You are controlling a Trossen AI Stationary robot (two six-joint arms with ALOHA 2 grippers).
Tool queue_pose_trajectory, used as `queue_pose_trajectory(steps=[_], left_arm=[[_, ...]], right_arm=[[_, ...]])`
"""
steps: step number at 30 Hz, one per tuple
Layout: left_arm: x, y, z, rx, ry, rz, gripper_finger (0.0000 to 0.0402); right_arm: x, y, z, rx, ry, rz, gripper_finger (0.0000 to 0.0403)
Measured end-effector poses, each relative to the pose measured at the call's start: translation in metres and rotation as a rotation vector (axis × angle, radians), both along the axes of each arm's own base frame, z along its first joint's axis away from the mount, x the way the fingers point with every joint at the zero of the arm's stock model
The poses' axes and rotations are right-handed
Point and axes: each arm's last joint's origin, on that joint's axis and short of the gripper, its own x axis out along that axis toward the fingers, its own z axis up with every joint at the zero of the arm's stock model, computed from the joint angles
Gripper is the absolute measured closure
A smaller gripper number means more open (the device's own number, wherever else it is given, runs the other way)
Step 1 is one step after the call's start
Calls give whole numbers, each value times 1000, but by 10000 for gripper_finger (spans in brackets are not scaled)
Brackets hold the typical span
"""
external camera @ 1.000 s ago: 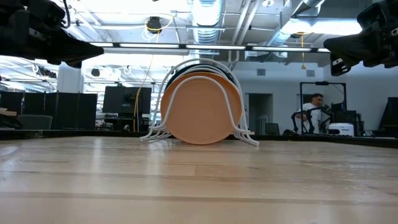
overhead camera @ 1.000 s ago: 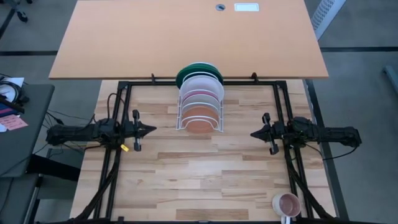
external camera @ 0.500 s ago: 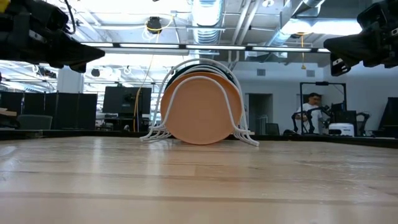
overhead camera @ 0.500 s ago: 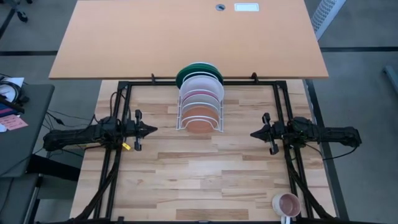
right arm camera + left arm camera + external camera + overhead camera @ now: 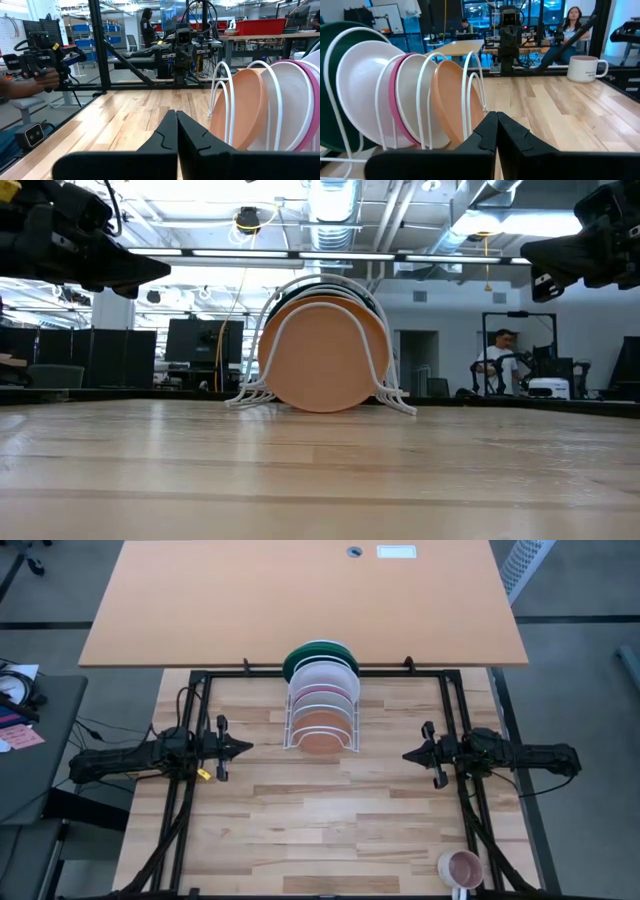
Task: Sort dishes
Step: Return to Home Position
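Five plates stand on edge in a white wire rack (image 5: 290,730) at the table's far middle: dark green (image 5: 305,652) farthest, then white (image 5: 325,675), pink (image 5: 322,695), white and terracotta (image 5: 320,735) nearest. The left wrist view shows them in the same order, green (image 5: 330,100) to terracotta (image 5: 452,105). My left gripper (image 5: 245,748) is shut and level, left of the rack, pointing at it. My right gripper (image 5: 407,754) is shut and level to the rack's right. Both hang above the table and hold nothing.
A small white mug (image 5: 461,868) stands at the table's near right corner. A black frame (image 5: 200,680) runs around the table's edges. An orange desk (image 5: 300,600) lies beyond the far edge. People (image 5: 500,360) are in the room behind.
My left arm has swung slightly, its rear end shifting toward the near edge, and its gripper has sunk a little. It stays shut.
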Motion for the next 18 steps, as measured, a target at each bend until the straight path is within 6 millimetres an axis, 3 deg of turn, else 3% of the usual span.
queue_pose_trajectory(steps=[18], left_arm=[[0,0,0,91,9,1,402]], right_arm=[[0,0,0,0,0,0,403]])
